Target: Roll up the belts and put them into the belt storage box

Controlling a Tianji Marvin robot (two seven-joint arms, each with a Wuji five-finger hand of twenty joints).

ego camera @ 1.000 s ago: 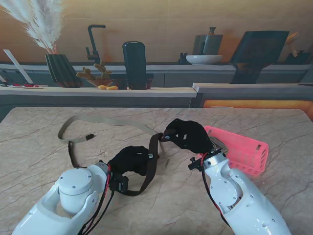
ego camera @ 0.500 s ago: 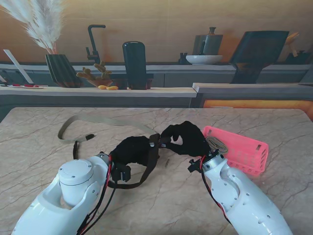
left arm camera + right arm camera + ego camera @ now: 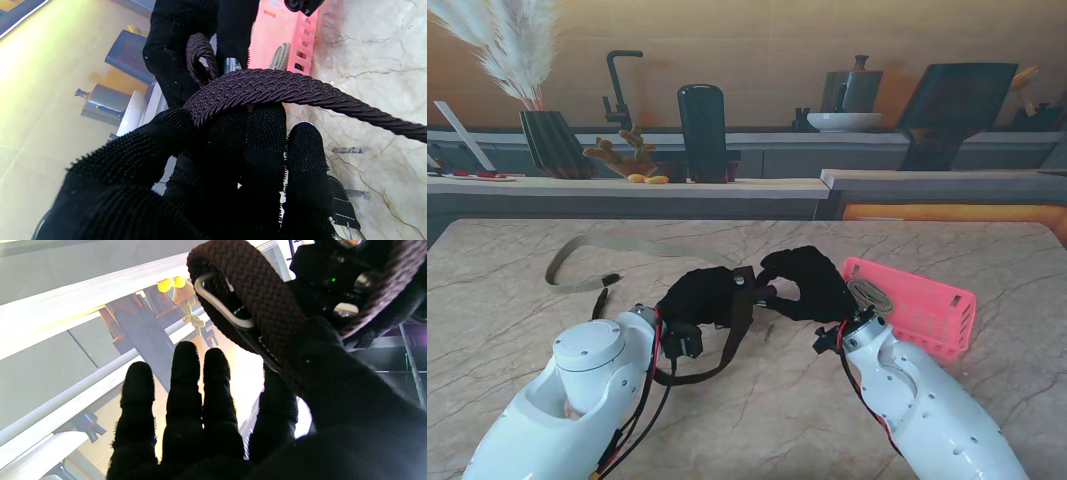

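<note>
Belts are being handled mid-surface: the dark braided belt (image 3: 739, 318) is grasped by the left hand (image 3: 699, 297) and the right hand (image 3: 807, 282), its buckle end just starting to curl. One coiled belt (image 3: 870, 294) lies in the pink box (image 3: 927, 310) at three o'clock; the tan belt (image 3: 627, 250) waits at eleven. Tighter winding is judged next. No writing can be read.

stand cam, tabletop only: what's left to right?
beige belt → left hand → brown belt → right hand → pink storage box
</note>
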